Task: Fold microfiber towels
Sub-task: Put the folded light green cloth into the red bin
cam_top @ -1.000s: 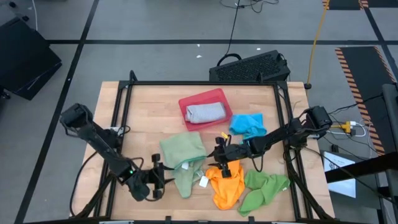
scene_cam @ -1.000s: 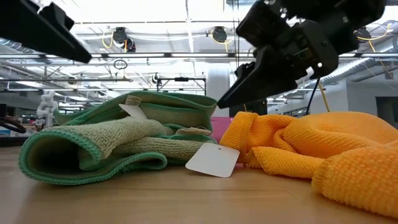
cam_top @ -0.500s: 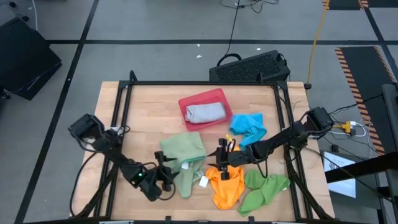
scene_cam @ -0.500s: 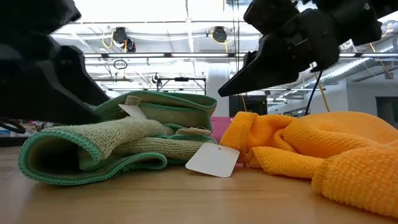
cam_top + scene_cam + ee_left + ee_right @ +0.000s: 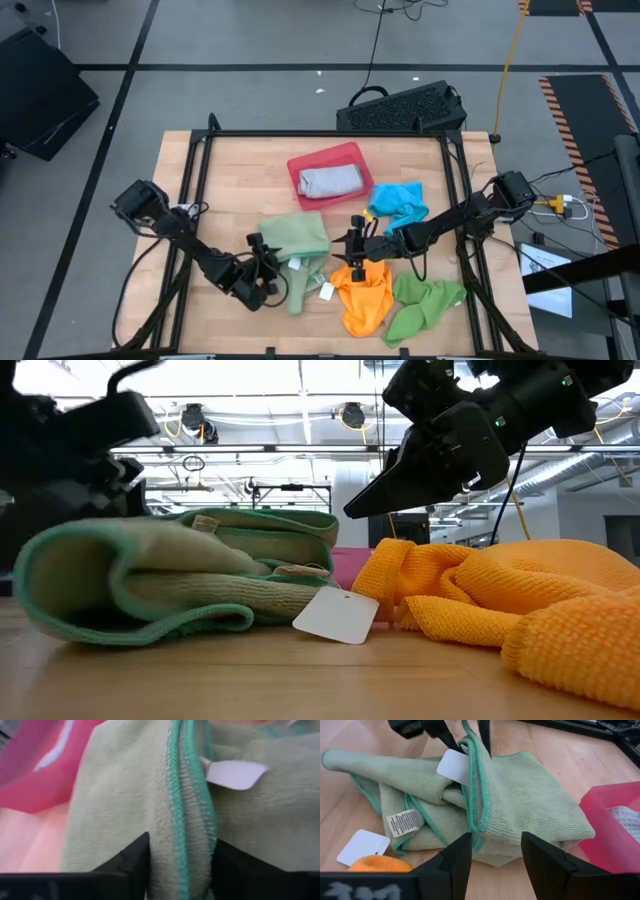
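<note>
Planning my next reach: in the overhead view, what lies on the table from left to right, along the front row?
Left tool gripping the sage green towel → orange towel → bright green towel.

The overhead camera looks straight down on the whole light wooden table (image 5: 220,180), which fills mid-frame. The low camera sits at tabletop level, facing the room behind, very near the crumpled sage green microfiber towel (image 5: 180,575) at left of frame. Both wrist cameras look closely at that same towel (image 5: 125,805) (image 5: 520,795), which all four views share.
</note>
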